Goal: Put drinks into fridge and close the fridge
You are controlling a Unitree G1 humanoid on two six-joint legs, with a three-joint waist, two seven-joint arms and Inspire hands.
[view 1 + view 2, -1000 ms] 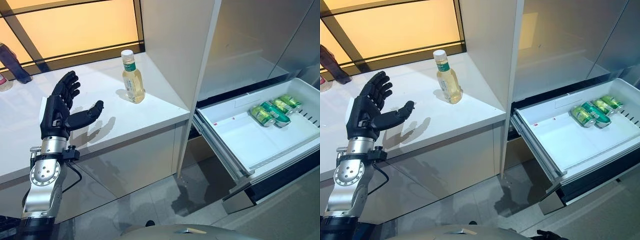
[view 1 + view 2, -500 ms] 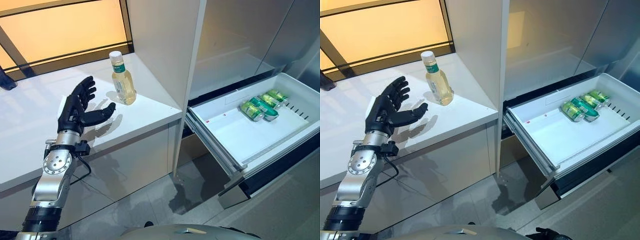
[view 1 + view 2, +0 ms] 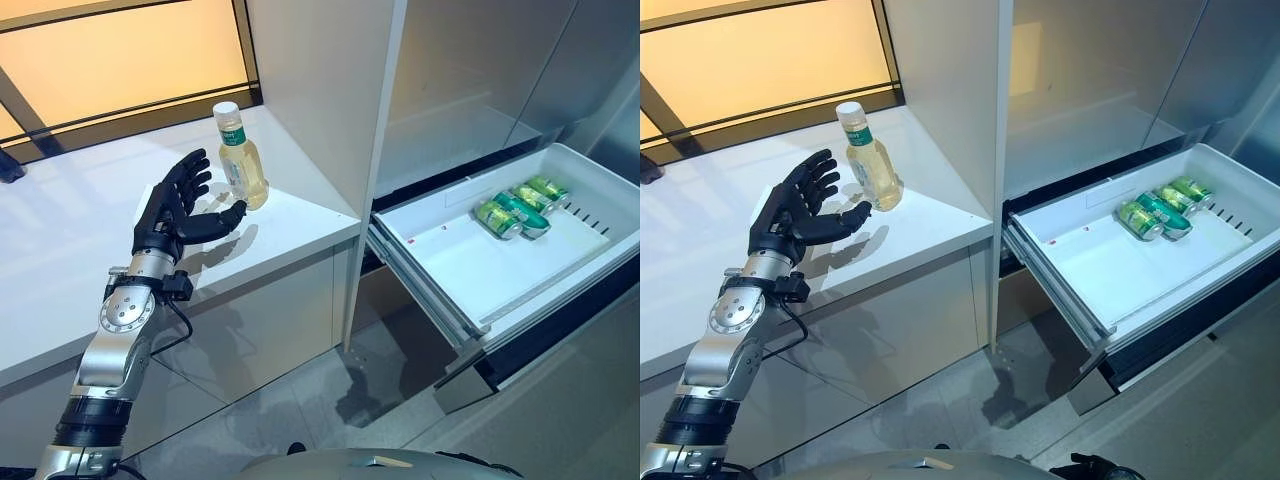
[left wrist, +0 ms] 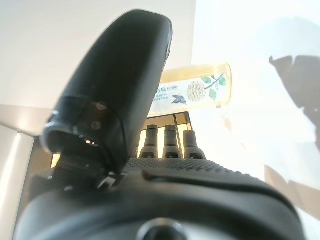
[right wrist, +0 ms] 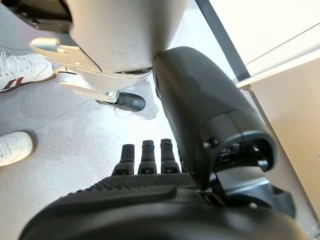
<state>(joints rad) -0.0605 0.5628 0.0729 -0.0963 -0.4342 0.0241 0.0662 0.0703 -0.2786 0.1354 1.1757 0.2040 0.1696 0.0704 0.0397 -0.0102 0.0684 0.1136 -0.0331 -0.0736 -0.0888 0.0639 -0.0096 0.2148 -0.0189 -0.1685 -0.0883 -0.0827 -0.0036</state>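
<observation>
A clear bottle of yellow drink (image 3: 240, 163) with a white cap and green label stands upright on the white counter (image 3: 60, 260), close to the tall white cabinet side. My left hand (image 3: 170, 208) is open just left of the bottle, thumb reaching under its base side, fingers spread, not touching it. The left wrist view shows the bottle (image 4: 192, 92) past the straight fingers. The fridge drawer (image 3: 470, 275) is pulled out at the right, with several green cans (image 3: 512, 208) lying at its far end. My right hand (image 5: 150, 165) hangs low over the floor, fingers straight.
A tall white cabinet panel (image 3: 320, 90) rises between counter and fridge. An orange-lit window (image 3: 110, 50) backs the counter. A dark object (image 3: 8, 166) sits at the counter's far left edge. A person's white shoes (image 5: 20, 75) stand on the grey floor near my right hand.
My left hand has moved forward and rightward, closing in on the bottle. The camera has shifted too, sliding the whole scene leftward.
</observation>
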